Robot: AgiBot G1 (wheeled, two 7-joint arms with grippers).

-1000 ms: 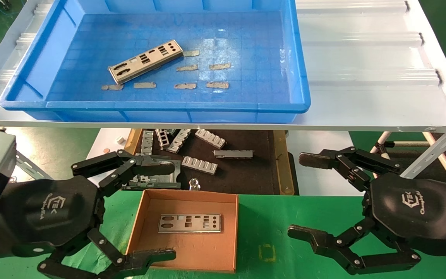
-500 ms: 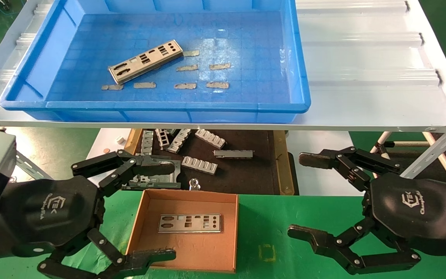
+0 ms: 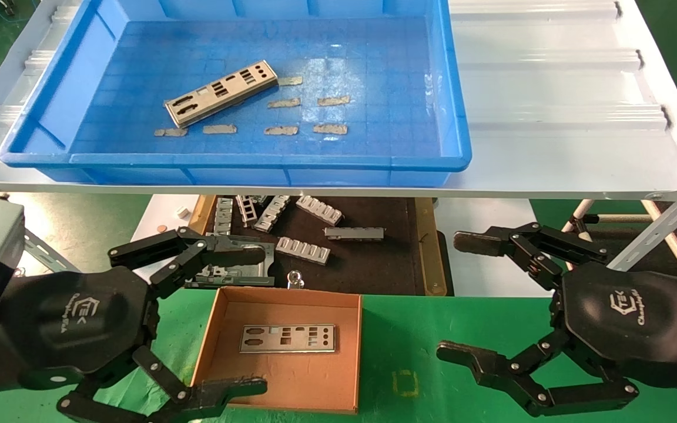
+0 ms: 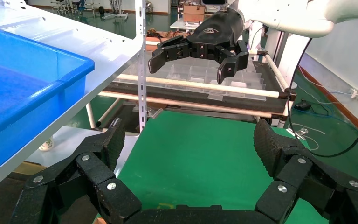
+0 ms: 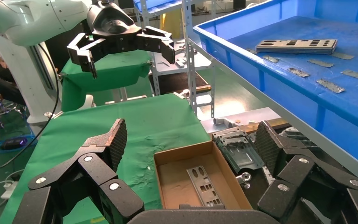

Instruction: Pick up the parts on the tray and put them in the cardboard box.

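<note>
A silver punched plate (image 3: 221, 93) lies slanted on the floor of the blue tray (image 3: 456, 117), left of its middle; it also shows in the right wrist view (image 5: 296, 45). A second plate (image 3: 287, 338) lies flat in the cardboard box (image 3: 350, 352) on the green table, also seen in the right wrist view (image 5: 205, 185). My left gripper (image 3: 250, 320) is open and empty, just left of the box. My right gripper (image 3: 462, 296) is open and empty, to the right of the box.
The tray sits on a white shelf (image 3: 562, 100) above the table. Several grey strips (image 3: 329, 128) lie on the tray floor. Below the shelf, a dark mat (image 3: 368, 258) holds ribbed grey brackets (image 3: 303, 249). A shelf post (image 3: 656, 229) stands by my right arm.
</note>
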